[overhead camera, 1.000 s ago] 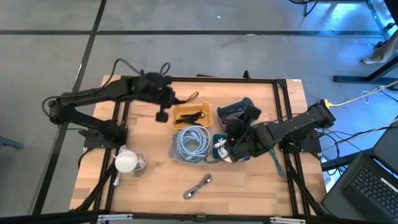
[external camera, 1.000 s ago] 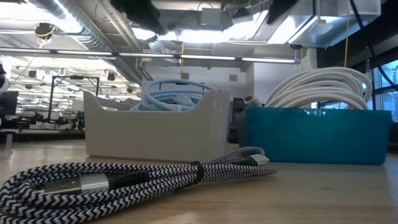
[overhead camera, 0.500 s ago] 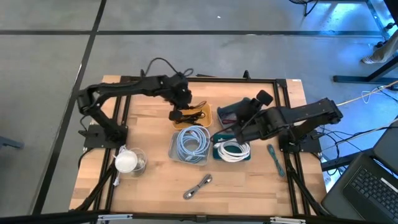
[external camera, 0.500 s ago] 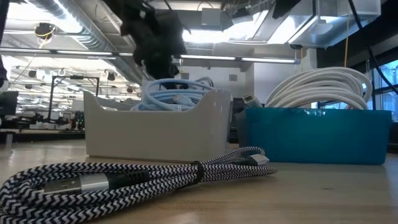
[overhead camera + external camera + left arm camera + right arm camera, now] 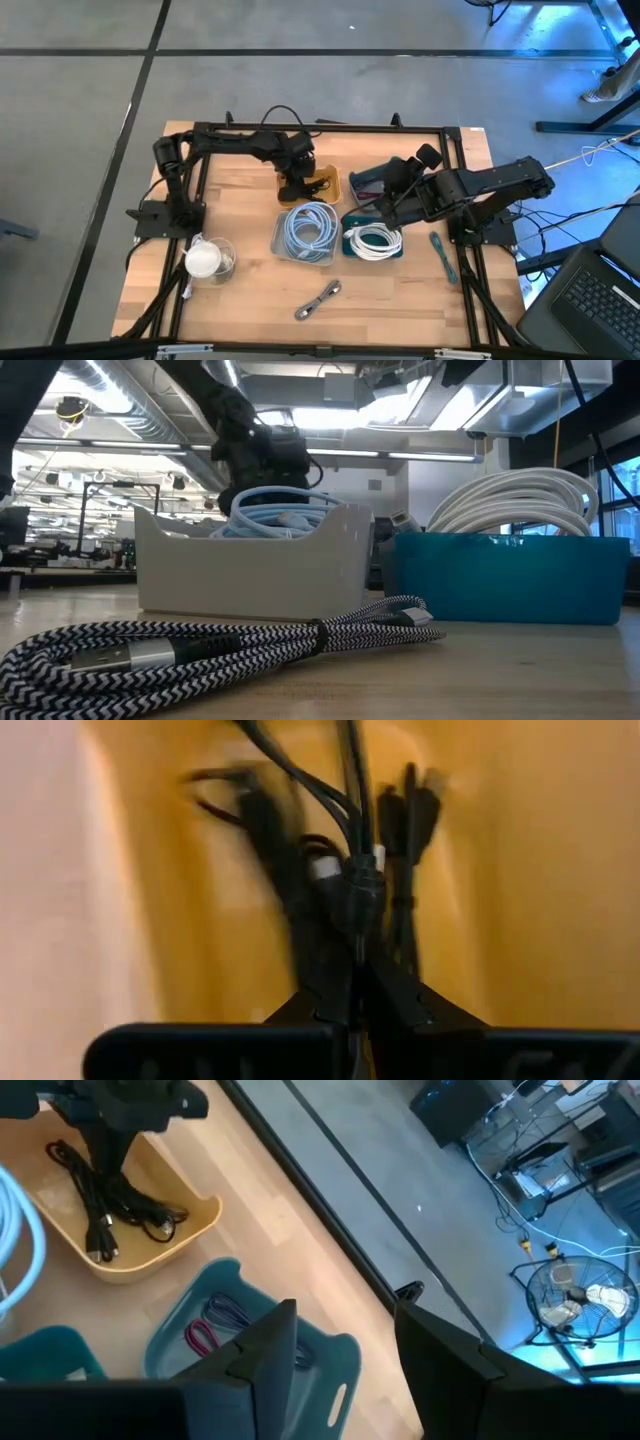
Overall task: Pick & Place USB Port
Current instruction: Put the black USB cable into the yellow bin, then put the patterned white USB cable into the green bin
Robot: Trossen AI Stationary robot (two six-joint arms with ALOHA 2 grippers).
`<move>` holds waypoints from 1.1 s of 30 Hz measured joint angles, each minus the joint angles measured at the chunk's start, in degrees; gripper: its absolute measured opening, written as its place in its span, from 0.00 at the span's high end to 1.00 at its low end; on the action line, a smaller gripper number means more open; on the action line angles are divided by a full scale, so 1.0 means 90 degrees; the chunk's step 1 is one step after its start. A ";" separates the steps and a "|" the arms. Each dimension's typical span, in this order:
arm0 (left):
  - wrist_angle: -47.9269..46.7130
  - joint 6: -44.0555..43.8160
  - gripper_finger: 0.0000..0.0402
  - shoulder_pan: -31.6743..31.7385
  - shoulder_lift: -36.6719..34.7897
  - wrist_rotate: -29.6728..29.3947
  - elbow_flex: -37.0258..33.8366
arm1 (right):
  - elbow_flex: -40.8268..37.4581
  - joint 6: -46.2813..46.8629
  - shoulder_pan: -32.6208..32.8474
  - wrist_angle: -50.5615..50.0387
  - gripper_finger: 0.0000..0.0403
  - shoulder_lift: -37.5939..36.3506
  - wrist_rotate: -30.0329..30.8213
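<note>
Black USB cable (image 5: pixel 352 890) in yellow bin (image 5: pixel 328 178), clamped by left end effector (image 5: pixel 357 982); right end effector (image 5: pixel 340 1342) apart.

Nothing here can be read: no label, brand, number or sign shows legibly on the bins, the cables, the arms or the table, and whatever hangs in the room behind is too small to make out.

In the left wrist view the tangled black cables (image 5: pixel 345 870) in the yellow plastic bin (image 5: pixel 520 870) are blurred; which strand the closed fingers pinch is unclear.
</note>
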 joint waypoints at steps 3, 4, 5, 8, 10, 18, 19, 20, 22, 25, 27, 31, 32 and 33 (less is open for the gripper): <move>-0.0020 -0.0058 0.96 0.0000 0.0149 0.0310 0.0000 | 0.0000 -0.0008 0.0008 0.0000 0.57 0.0000 -0.0004; -0.0045 -0.0141 0.94 0.0000 0.0171 0.0341 0.0000 | 0.0000 -0.0017 0.0008 0.0000 0.57 0.0000 -0.0019; -0.0023 -0.0186 0.92 0.0000 0.0193 0.0346 0.0000 | 0.0000 -0.0019 0.0008 0.0000 0.57 0.0000 -0.0040; -0.0156 -0.0219 0.83 0.0005 0.0211 0.0340 0.0000 | 0.0000 -0.0019 0.0008 0.0000 0.57 0.0000 -0.0059; -0.0316 -0.0245 0.77 0.0005 0.0127 0.0335 0.0000 | 0.0000 -0.0023 0.0008 -0.0003 0.57 0.0001 -0.0165; -0.0749 -0.0590 0.59 0.0007 -0.0819 0.0082 0.0002 | 0.0000 -0.0044 0.0008 -0.0005 0.57 0.0002 -0.0169; -0.0749 -0.0715 0.58 0.0007 -0.0975 0.0092 0.0002 | 0.0000 -0.0044 0.0008 -0.0005 0.57 0.0002 -0.0169; -0.0750 -0.0844 0.57 0.0007 -0.1128 0.0109 0.0002 | 0.0000 -0.0044 0.0008 -0.0006 0.57 0.0002 -0.0169; -0.0751 -0.1138 0.56 -0.0032 -0.1453 0.0176 0.0002 | 0.0000 -0.0044 0.0008 -0.0007 0.57 0.0002 -0.0169; -0.0743 -0.1581 0.56 -0.0193 -0.1913 0.0624 0.0005 | 0.0000 -0.0048 0.0008 -0.0010 0.57 0.0002 -0.0170; -0.0729 -0.1930 0.56 -0.0397 -0.2143 0.1127 0.0005 | 0.0000 -0.0068 0.0008 -0.0018 0.57 0.0002 -0.0178; -0.0677 -0.2510 0.57 -0.1249 -0.2319 0.1442 0.0005 | 0.0000 -0.0092 0.0008 -0.0055 0.57 0.0002 -0.0191; -0.0640 -0.2624 0.57 -0.1530 -0.2307 0.1331 0.0005 | 0.0000 -0.0103 0.0008 -0.0055 0.57 0.0002 -0.0191; -0.0549 -0.2716 0.57 -0.1804 -0.2266 0.1174 0.0005 | 0.0000 -0.0165 0.0008 -0.0055 0.57 0.0002 -0.0191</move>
